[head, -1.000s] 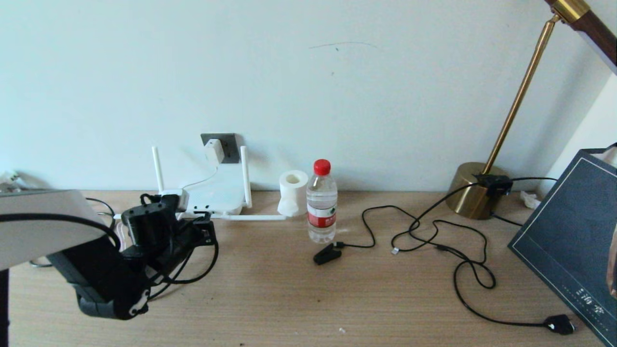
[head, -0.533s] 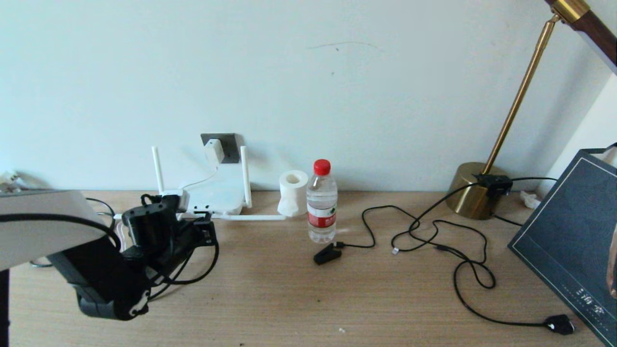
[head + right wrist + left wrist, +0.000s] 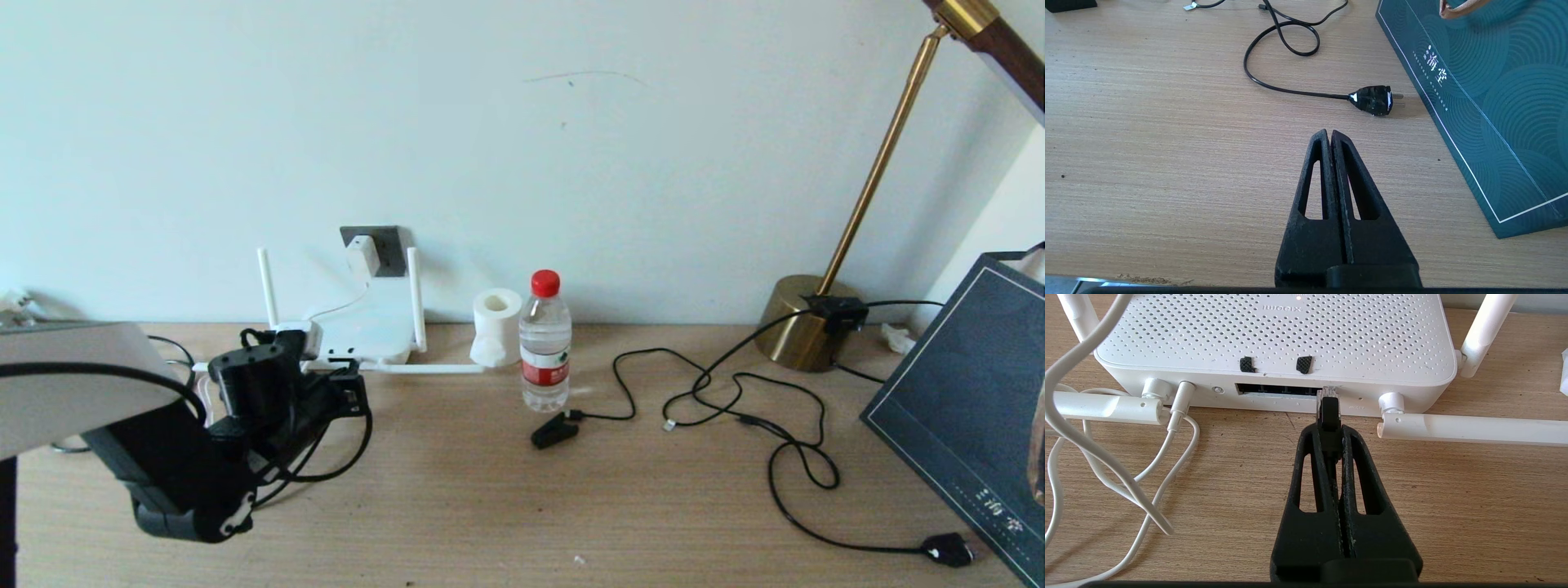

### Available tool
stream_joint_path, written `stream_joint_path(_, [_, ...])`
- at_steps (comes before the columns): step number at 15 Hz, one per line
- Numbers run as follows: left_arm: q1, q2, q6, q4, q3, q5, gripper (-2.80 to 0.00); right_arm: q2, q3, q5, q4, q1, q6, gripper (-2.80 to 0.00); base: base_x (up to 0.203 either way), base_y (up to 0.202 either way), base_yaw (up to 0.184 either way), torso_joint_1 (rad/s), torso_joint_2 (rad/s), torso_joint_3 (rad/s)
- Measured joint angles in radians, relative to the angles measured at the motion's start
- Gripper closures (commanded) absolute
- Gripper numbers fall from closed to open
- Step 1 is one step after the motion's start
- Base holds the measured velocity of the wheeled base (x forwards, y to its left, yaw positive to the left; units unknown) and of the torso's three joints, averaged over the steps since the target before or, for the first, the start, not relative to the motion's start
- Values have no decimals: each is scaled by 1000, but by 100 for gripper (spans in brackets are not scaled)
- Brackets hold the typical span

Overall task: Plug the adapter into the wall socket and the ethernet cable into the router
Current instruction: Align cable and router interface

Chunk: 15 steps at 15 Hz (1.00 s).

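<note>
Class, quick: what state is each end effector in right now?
Left end effector: shut on the ethernet cable, plug tip at the router ports.
Right end effector: shut, empty, above the table.

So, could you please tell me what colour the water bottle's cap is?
The bottle has a red cap, clearest in the head view.

Router [image 3: 1274, 335] top: "xiaomi" logo, seen upside down; gift bag [image 3: 1486, 102]: Chinese characters.
</note>
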Motion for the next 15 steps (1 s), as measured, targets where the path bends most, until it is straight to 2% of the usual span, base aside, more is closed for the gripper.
stream_joint_path(15, [0,2,0,2,-9,0,0,0,0,0,0,0,0,0,0,0,0,0,0,0])
